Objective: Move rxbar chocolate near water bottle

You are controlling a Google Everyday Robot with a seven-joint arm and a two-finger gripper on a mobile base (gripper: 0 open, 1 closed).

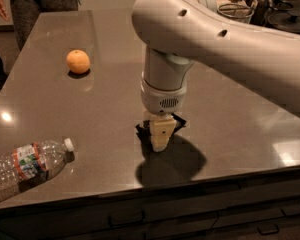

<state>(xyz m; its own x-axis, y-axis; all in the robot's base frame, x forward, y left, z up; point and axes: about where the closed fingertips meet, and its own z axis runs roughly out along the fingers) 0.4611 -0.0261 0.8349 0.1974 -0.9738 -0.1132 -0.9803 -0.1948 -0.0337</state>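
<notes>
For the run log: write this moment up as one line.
stage: pickup, bar not yet moved | gripper: low over rxbar chocolate | water bottle: lying front-left, apart from bar | orange: back-left

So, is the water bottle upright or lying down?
Lying on its side: the water bottle rests with its long side flat on the table. The gripper is down at the rxbar chocolate, apart from the bottle.

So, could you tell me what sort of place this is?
Probably a kitchen or break room: a long counter with drawers beneath and a wire basket behind. The claw sits low over the bar mid-counter.
</notes>
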